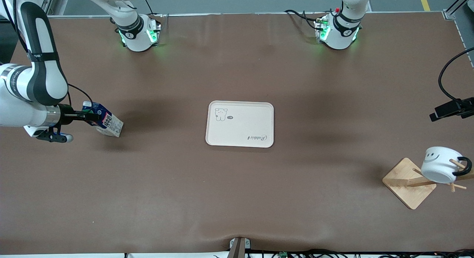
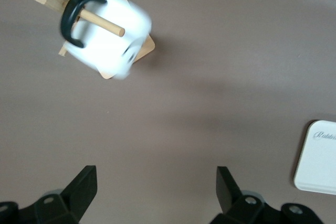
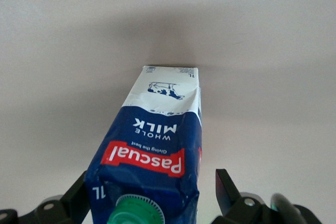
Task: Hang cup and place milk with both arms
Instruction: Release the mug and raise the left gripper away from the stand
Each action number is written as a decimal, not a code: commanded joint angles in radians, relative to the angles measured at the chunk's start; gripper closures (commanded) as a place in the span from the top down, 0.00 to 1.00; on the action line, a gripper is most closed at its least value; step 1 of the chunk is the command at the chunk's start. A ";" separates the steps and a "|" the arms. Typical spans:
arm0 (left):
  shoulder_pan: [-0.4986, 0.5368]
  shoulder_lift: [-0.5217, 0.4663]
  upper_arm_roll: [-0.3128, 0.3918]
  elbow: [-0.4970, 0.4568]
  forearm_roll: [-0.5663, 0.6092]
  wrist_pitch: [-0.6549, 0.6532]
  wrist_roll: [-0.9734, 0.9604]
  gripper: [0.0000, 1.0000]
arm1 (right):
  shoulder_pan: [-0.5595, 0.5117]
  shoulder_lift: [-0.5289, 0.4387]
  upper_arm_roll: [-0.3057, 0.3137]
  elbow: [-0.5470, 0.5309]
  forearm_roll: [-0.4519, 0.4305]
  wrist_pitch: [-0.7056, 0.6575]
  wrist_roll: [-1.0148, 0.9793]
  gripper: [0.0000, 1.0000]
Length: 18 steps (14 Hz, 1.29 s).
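Front view: cup (image 1: 440,164) already hangs on the rack (image 1: 409,182) peg, below the left pincer (image 2: 156,192), which is spread apart and empty. Right pincer (image 3: 152,203) straddles the milk (image 3: 152,156) by its cap; it's not clamped. Carton sits upright on the tabletop (image 1: 237,198), well apart from the tray (image 1: 240,123), so placing remains.

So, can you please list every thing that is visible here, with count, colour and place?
Tray: one, cream, at the table's middle.
Milk: one, blue carton, upright, toward the right arm's end, between the right gripper's fingers.
Cup: one, white, black handle, hung on the rack's peg.
Rack: one, wooden, toward the left arm's end.
Table: one, brown.
Right gripper: one, black, at the milk's top.
Left gripper: one, black, open, over bare table beside the rack.
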 commanded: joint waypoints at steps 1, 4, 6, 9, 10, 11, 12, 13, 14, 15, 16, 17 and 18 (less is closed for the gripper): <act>0.007 -0.019 -0.054 0.017 0.064 -0.062 -0.003 1.00 | -0.017 -0.012 0.017 -0.012 0.005 0.003 -0.007 1.00; 0.007 -0.034 -0.081 0.019 0.081 -0.075 -0.011 1.00 | -0.015 -0.012 0.019 -0.012 0.007 -0.006 -0.005 1.00; 0.006 -0.065 -0.084 0.019 0.083 -0.075 -0.017 1.00 | -0.015 -0.012 0.019 -0.012 0.008 -0.006 -0.005 1.00; 0.006 -0.109 -0.111 0.013 0.084 -0.076 -0.018 1.00 | -0.012 -0.011 0.020 -0.012 0.024 -0.004 -0.007 1.00; 0.007 -0.117 -0.111 0.010 0.083 -0.078 -0.014 1.00 | -0.009 -0.008 0.020 -0.012 0.024 -0.004 -0.005 1.00; 0.007 -0.117 -0.112 0.010 0.081 -0.090 -0.005 1.00 | -0.008 -0.008 0.020 -0.012 0.031 -0.004 -0.007 1.00; 0.006 -0.117 -0.112 0.010 0.074 -0.091 -0.003 1.00 | -0.008 -0.008 0.020 -0.012 0.036 -0.004 -0.007 1.00; 0.006 -0.117 -0.120 0.011 0.070 -0.091 -0.002 1.00 | -0.008 -0.008 0.020 -0.012 0.036 -0.004 -0.007 1.00; 0.001 -0.119 -0.120 0.011 0.069 -0.090 -0.001 1.00 | -0.008 -0.008 0.020 -0.012 0.036 -0.004 -0.007 1.00; -0.040 -0.120 -0.105 0.013 0.070 -0.087 0.000 1.00 | -0.008 -0.008 0.020 -0.012 0.036 -0.004 -0.007 1.00; -0.112 -0.128 -0.045 0.010 0.072 -0.088 -0.003 1.00 | -0.008 -0.008 0.020 -0.011 0.036 -0.004 -0.007 1.00; -0.194 -0.155 0.037 -0.001 0.066 -0.088 -0.014 1.00 | -0.008 -0.008 0.020 -0.009 0.036 -0.006 -0.008 1.00; -0.273 -0.174 0.117 -0.019 0.057 -0.087 -0.018 1.00 | -0.008 -0.008 0.020 -0.006 0.036 -0.006 -0.010 1.00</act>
